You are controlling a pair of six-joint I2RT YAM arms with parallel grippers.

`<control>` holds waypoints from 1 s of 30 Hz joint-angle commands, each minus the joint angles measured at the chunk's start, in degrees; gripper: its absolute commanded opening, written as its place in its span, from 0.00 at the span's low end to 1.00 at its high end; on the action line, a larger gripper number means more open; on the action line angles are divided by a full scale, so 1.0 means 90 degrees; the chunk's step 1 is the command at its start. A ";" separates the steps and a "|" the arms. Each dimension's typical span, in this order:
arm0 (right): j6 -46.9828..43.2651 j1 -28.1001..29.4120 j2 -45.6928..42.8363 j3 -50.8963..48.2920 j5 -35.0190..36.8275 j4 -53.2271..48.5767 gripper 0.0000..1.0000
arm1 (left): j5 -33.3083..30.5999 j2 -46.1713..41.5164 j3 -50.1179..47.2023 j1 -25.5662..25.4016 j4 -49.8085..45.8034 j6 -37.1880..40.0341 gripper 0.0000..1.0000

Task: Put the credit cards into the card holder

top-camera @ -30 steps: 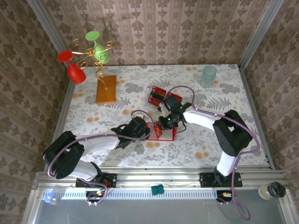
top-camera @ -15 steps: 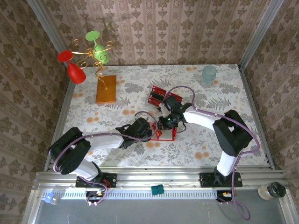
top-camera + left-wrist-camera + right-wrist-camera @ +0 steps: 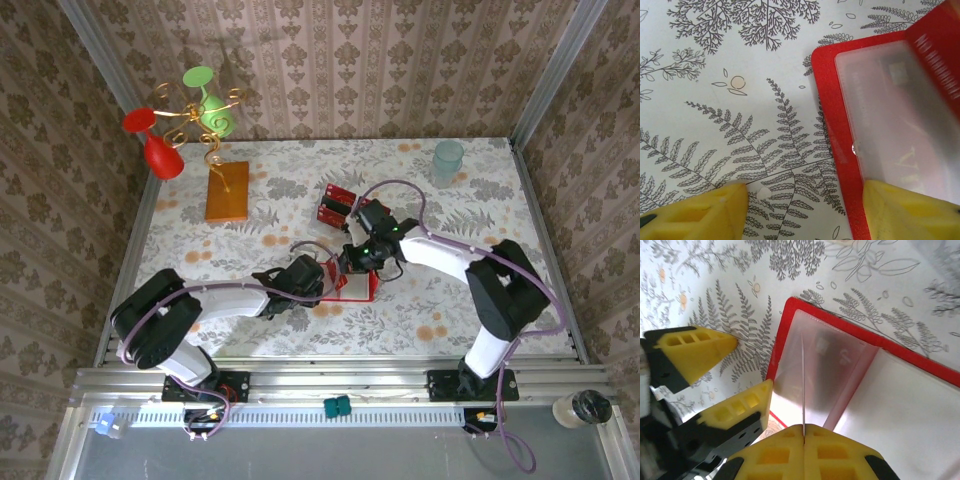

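The red card holder (image 3: 362, 286) lies open on the patterned table, its clear pockets facing up (image 3: 777, 347). My right gripper (image 3: 351, 260) is shut on one credit card (image 3: 803, 380), seen edge-on and held above the left pocket (image 3: 940, 45). My left gripper (image 3: 322, 281) is open at the holder's left edge (image 3: 832, 125). One of its yellow fingers (image 3: 910, 210) rests on the clear pocket and the other on the table. Faint marks show through that pocket. More credit cards (image 3: 338, 204) lie in a loose pile behind the holder.
An orange-brown slab (image 3: 227, 191) lies at the back left, below a wire stand with a red and a green glass (image 3: 185, 120). A pale cup (image 3: 447, 160) stands at the back right. Patterned walls close in the table on three sides.
My left gripper has come down at the holder's left edge. The right arm's elbow has swung right and its gripper has risen slightly, still shut on the card.
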 commanded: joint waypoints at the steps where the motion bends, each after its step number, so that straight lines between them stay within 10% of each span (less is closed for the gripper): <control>1: 0.0326 -0.0114 -0.0557 -0.0176 0.0028 0.0151 0.00 | -0.0148 0.0072 0.0102 -0.0045 -0.0243 -0.0019 0.63; 16: 0.1783 -0.0185 -0.2058 -0.2484 0.0895 0.2861 0.00 | -0.0184 0.0126 0.0013 -0.0091 -0.0197 -0.0148 0.62; 30: 0.2477 -0.0079 -0.1447 -0.3343 0.0926 0.4793 0.00 | -0.0176 0.0166 0.0006 -0.0121 -0.0194 -0.0221 0.61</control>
